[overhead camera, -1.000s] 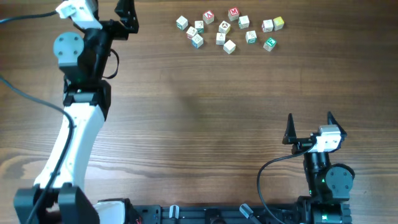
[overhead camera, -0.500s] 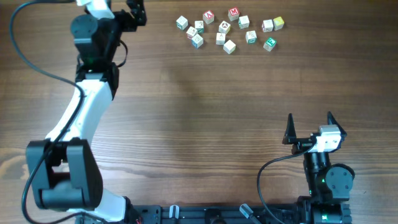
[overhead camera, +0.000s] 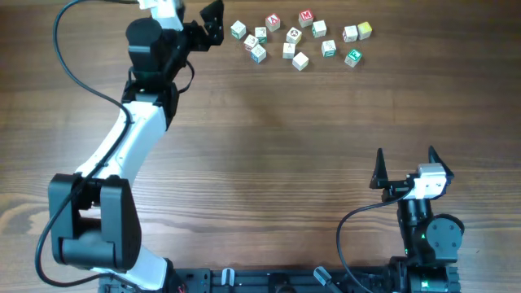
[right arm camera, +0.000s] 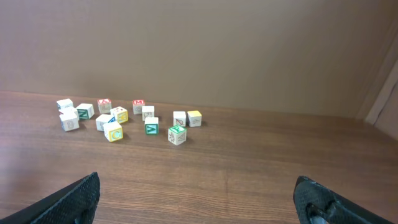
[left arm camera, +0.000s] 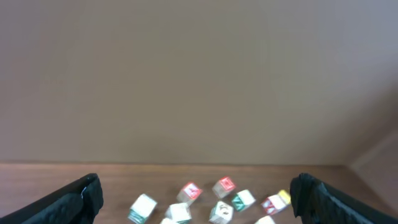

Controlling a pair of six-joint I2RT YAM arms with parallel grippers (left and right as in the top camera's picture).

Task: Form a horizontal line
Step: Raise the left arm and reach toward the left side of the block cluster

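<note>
Swung rightward since the earlier view, my left gripper (overhead camera: 210,23) hangs, fingers apart, well above the level of the small whitish wooden letter cubes (overhead camera: 293,36) scattered along the far side; no horizontal line stands yet, so I should straddle one cube squarely, while my right gripper (overhead camera: 405,156) idles, fingers apart.

A plain tan wall (right arm camera: 199,50) rises behind the dark wooden table (overhead camera: 260,163)

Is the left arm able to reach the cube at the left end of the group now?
Probably yes: the open left tool is well above the level of the leftmost cube, with nothing between them, though neighbouring cubes crowd it.
</note>
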